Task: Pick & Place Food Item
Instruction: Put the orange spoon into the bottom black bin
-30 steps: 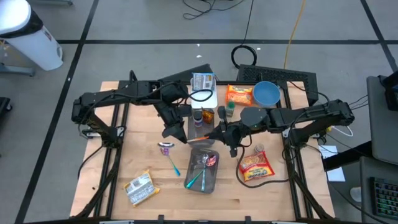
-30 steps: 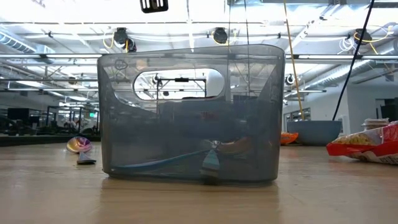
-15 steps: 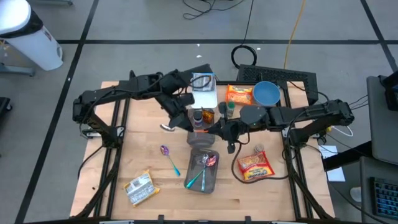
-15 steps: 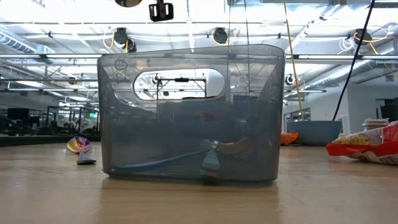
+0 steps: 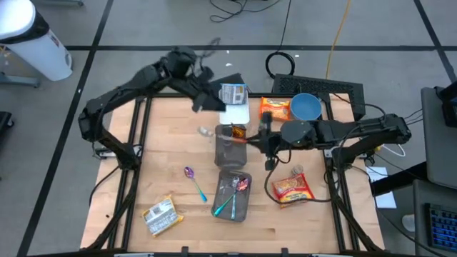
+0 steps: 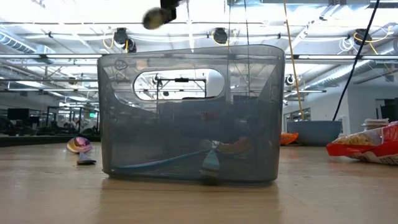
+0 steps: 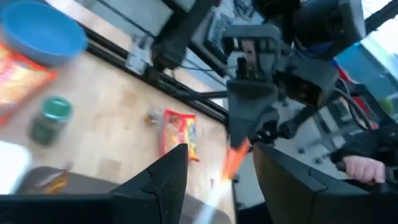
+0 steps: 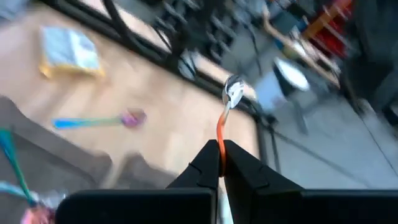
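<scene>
We see the right gripper (image 8: 221,149) pinching an orange-handled spoon (image 8: 229,106); the left gripper (image 7: 214,168), at eleven o'clock, gapes empty.

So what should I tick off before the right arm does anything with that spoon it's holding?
1. Grip: right gripper has its fingers shut on the orange-handled spoon. Ok.
2. Left gripper off the spoon: its fingers are open and hold nothing, and the arm is up near the middle of the table's back edge. Ok.
3. Spoon over the gray bin: from above, it hangs behind the bin, not over it. Not ok.
4. Room in the bin: a few utensils lie at the bottom, with space above them. Ok.
5. Other loose items: a purple spoon lies on the table to the left of the bin. Not ok.
</scene>
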Controlling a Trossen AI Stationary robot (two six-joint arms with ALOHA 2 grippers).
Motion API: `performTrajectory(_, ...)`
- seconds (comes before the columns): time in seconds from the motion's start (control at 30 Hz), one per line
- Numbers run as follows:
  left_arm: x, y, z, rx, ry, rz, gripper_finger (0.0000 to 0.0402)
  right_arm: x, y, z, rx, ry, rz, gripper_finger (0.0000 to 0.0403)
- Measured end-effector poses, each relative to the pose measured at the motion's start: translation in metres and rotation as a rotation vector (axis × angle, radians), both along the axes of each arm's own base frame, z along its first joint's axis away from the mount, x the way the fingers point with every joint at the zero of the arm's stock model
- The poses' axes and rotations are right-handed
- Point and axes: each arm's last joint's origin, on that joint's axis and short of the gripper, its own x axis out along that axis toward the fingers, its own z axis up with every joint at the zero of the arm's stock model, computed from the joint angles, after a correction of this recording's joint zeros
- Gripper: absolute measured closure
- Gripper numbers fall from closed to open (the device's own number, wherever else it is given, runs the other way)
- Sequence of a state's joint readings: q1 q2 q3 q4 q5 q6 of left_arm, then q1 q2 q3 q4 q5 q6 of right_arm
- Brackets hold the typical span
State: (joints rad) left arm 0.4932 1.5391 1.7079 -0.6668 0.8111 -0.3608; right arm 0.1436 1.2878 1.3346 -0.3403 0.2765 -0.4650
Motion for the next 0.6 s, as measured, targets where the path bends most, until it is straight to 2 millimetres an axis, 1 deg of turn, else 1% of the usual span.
performTrajectory(0.07,-0.015,0.008,0.008,0.029,-0.008,0.038,0.0209,-0.010,-0.003,0.003,0.012,0.014,-0.054,0.0403)
performTrajectory(0.2,-0.041,0.017,0.025,0.133,-0.049,0.151,0.0210,-0.031,-0.008,0.019,0.094,-0.063,-0.111,0.0403)
performTrajectory(0.27,-0.053,0.017,0.034,0.197,-0.072,0.206,0.0210,-0.041,-0.010,0.028,0.128,-0.114,-0.139,0.0403)
performTrajectory(0.37,-0.067,0.013,0.046,0.295,-0.095,0.291,0.0210,-0.057,-0.013,0.036,0.167,-0.187,-0.188,0.0403)
performTrajectory(0.5,-0.078,0.007,0.053,0.335,-0.101,0.352,0.0210,-0.076,-0.017,0.038,0.245,-0.285,-0.213,0.0403)
performTrajectory(0.6,-0.075,0.001,0.054,0.323,-0.116,0.322,0.0210,-0.087,-0.018,0.031,0.321,-0.394,-0.212,0.0403)
